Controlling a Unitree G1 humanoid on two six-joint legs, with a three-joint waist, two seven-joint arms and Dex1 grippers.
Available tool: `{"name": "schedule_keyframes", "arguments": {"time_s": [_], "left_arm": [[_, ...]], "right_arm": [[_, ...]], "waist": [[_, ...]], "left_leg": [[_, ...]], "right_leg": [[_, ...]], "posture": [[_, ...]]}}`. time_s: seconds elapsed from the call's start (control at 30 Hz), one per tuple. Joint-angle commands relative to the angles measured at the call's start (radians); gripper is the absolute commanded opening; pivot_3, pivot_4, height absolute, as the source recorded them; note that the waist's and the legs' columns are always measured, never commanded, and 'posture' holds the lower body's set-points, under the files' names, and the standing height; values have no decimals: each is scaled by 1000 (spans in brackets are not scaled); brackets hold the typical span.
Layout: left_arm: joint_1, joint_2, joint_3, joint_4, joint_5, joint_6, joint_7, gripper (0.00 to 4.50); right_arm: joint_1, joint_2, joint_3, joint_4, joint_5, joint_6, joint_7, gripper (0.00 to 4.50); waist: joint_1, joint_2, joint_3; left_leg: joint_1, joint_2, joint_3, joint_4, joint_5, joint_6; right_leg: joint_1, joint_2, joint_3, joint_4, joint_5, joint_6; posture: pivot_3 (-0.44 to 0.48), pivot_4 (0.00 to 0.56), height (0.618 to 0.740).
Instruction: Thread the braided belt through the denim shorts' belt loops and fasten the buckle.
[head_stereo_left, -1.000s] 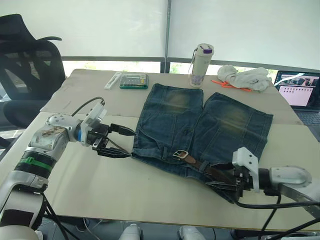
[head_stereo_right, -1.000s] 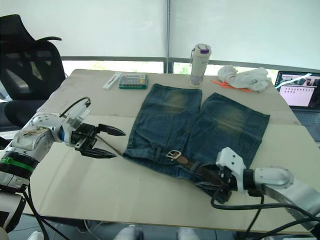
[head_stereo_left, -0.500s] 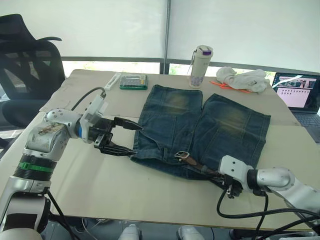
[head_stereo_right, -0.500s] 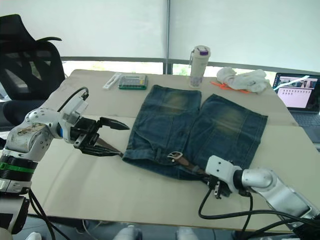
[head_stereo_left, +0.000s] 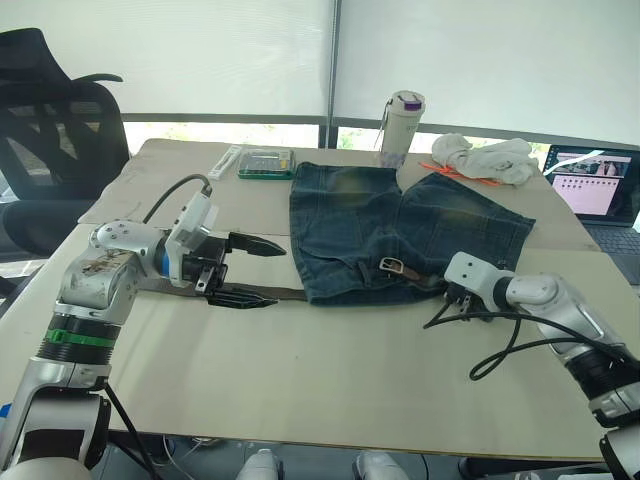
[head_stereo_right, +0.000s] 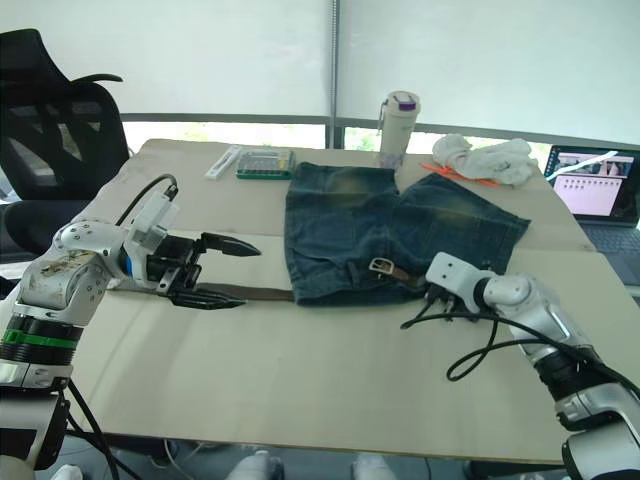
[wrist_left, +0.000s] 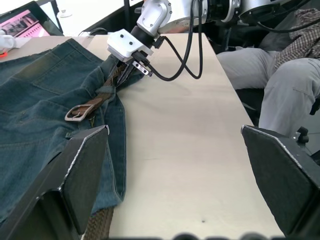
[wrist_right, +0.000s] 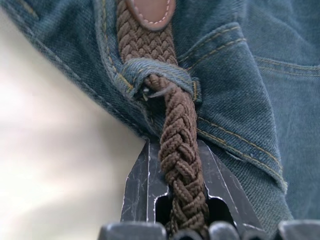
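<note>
1. One gripper engaged: right gripper (wrist_right: 182, 212) clamped on dark-brown braided belt (wrist_right: 175, 150) just past a blue denim belt loop (wrist_right: 155, 75).
2. Left gripper (head_stereo_left: 255, 270) spread wide over the belt's far tail, beside faded blue denim shorts (head_stereo_left: 400, 235) on the table.
3. Pale metal buckle (head_stereo_left: 391, 265) unfastened on the waistband.
4. Risk: pulling drags the shorts; belt possibly snagged at the loop.

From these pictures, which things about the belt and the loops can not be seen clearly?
- How many belt loops the braided belt passes: the head views are too small, and the right wrist view shows one.
- The buckle prong's state: too small.
- The belt's tail end by the left gripper: the lower finger covers it.
- The waistband under the right gripper: hidden.
</note>
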Motion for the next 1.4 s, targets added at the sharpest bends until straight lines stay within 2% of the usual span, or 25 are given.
{"name": "schedule_keyframes", "arguments": {"time_s": [0.03,0.27,0.33,0.53,0.67,0.93,1.03,1.17,1.27,1.4], "left_arm": [[0,2,39,-26,-1,-5,6,4500],[24,-4,50,-41,-3,4,19,4500],[27,-10,52,-39,-1,-3,20,4500],[56,-9,78,-64,-6,29,63,4500],[100,-9,123,-105,-8,63,168,4500],[239,-21,190,-264,-12,120,376,4500],[304,-24,222,-319,7,133,467,4500],[443,-47,280,-410,75,170,676,4500],[516,-113,332,-483,105,245,880,4500],[549,-277,424,-564,90,341,1156,4500]], "right_arm": [[10,-34,-15,79,-60,0,34,39],[82,-71,-70,15,-40,38,115,39],[100,-69,-99,-21,-14,45,134,1068],[191,-62,-235,-236,120,210,212,3152],[271,-87,-354,-425,246,358,265,4479],[248,-24,-495,-613,454,594,229,4479],[236,0,-520,-641,501,603,216,4479],[241,69,-536,-692,571,550,214,4479],[237,114,-526,-716,599,535,209,4479],[203,167,-502,-721,616,537,181,4479]], "waist": [[1,0,0],[17,0,0],[22,0,0],[20,0,0],[16,3,2],[-8,3,2],[-6,3,2],[-8,3,2],[-5,3,2],[0,3,2]], "left_leg": [[0,0,0,0,0,0],[0,-1,0,0,0,0],[0,-1,0,0,0,0],[0,0,-1,-1,0,0],[0,1,-1,-1,0,0],[0,1,-1,-2,0,0],[0,1,-1,-2,0,0],[0,1,-1,-3,0,0],[0,1,-1,-3,0,0],[0,0,-1,-3,0,0]], "right_leg": [[0,0,0,0,0,0],[0,-1,-1,0,0,0],[1,-1,-1,0,0,0],[0,0,-1,0,0,0],[-1,0,-1,1,0,0],[-1,0,-1,1,0,0],[-1,0,-1,1,0,0],[-1,0,0,1,0,0],[-1,0,0,1,0,0],[-1,-1,-1,1,0,0]], "posture": [[0,150,737],[0,150,737],[0,150,737],[0,150,737],[0,150,737],[0,150,737],[0,150,737],[0,150,737],[0,150,737],[0,150,737]]}}
